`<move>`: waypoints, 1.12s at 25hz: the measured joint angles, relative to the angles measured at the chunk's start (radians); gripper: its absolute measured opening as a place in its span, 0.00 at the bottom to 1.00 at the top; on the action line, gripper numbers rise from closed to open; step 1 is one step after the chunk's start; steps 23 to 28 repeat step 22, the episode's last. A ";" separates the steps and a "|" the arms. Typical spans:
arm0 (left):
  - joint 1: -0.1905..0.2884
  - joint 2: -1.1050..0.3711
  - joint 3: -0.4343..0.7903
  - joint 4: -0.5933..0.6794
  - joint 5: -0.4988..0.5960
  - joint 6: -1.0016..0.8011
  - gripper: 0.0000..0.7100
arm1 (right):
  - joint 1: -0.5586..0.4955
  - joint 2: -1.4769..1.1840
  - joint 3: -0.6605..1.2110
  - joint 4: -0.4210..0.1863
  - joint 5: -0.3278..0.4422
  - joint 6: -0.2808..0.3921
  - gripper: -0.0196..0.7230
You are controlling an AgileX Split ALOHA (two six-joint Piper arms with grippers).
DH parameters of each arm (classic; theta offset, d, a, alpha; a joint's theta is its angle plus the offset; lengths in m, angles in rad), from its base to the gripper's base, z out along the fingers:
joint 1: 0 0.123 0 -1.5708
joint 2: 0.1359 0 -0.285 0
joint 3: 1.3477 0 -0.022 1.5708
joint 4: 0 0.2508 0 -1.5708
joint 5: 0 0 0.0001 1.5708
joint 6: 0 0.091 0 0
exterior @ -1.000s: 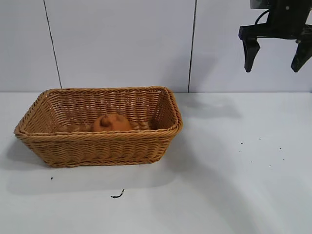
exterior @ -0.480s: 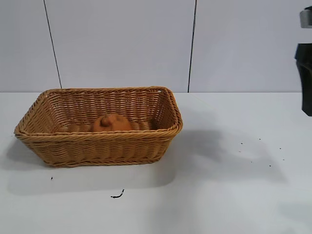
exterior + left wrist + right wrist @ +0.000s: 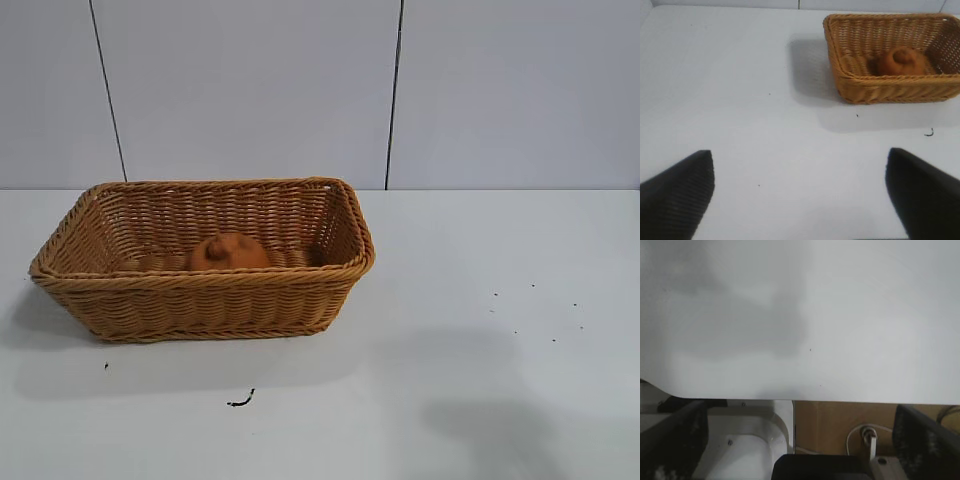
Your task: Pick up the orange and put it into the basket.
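Observation:
The orange (image 3: 229,251) lies inside the wicker basket (image 3: 205,283) on the left of the white table; it shows in the left wrist view too, the orange (image 3: 902,61) in the basket (image 3: 880,90). My left gripper (image 3: 800,192) is open and empty, well away from the basket over bare table. My right gripper (image 3: 800,440) is open and empty at the table's edge, out of the exterior view.
A small dark scrap (image 3: 240,401) lies on the table in front of the basket. Dark specks (image 3: 530,310) dot the table at the right. The right wrist view shows the table's edge (image 3: 790,399) with a white mount and a cable beyond it.
The right gripper, high at the upper right a second ago, has moved off to the right and out of the exterior view. The orange and basket have not moved.

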 joint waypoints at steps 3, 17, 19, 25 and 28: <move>0.000 0.000 0.000 0.000 0.000 0.000 0.94 | 0.000 -0.137 0.001 0.000 0.000 0.000 0.96; 0.000 0.000 0.000 0.000 0.001 0.000 0.94 | 0.000 -0.515 0.004 0.007 0.001 -0.003 0.96; 0.000 0.000 0.000 0.000 0.001 0.000 0.94 | 0.000 -0.515 0.004 0.008 0.001 -0.003 0.96; 0.000 0.000 0.000 0.000 0.001 0.000 0.94 | 0.000 -0.515 0.004 0.008 0.001 -0.003 0.96; 0.000 0.000 0.000 0.000 0.001 0.000 0.94 | 0.000 -0.515 0.004 0.008 0.001 -0.003 0.96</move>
